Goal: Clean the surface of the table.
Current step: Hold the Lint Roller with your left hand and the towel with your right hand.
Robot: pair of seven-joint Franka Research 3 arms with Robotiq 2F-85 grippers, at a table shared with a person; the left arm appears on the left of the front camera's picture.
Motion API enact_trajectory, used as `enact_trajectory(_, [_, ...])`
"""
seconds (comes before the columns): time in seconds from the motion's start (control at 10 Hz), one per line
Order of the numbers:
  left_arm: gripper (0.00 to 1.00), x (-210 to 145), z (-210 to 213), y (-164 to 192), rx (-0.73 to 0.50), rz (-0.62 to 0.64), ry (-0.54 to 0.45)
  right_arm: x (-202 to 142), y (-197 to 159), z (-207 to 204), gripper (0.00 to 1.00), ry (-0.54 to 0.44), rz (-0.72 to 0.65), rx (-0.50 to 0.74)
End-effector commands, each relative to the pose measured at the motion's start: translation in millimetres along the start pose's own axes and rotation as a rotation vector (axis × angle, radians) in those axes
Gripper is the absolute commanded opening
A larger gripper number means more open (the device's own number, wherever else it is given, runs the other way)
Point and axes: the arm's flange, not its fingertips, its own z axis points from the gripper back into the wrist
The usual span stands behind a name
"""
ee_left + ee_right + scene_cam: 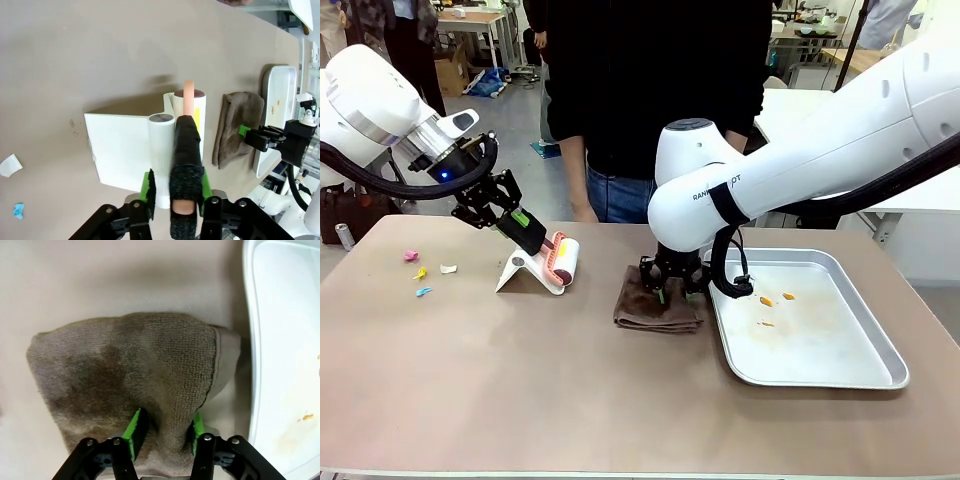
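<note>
Tabletop [520, 400], tan and matte, spreads beneath both arms and carries everything else. The right gripper [672, 288] points down near the middle of it, jaws still partly open and closing around a fold of the brown cloth [655, 312]. The cloth lies flat on the table just beside the silver tray [880, 375]. The left gripper [527, 228] tilts over the table's left part, jaws drawn in narrow around the black handle of the lint roller [561, 262]. One pad touches the handle, but I cannot tell whether it is truly clamped. The roller leans on its white stand [518, 272]. Paper scraps [420, 272] lie near the far left corner.
</note>
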Motion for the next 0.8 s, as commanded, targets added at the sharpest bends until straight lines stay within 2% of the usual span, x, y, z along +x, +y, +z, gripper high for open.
enact_trajectory(0.0, [0.00,1.9,1.0,0.1,-0.024,-0.017,-0.013,-0.8,-10.0,-10.1,0.04,0.030,0.022,0.019])
enact_trajectory(0.1, [0.00,1.8,1.1,0.2,-0.023,-0.015,-0.013,-1.0,-9.9,-10.2,0.00,0.033,0.024,0.020])
enact_trajectory(0.7, [0.00,-2.5,5.7,-2.2,-0.042,-0.025,-0.039,-1.2,-10.0,-10.3,0.00,0.037,0.028,0.028])
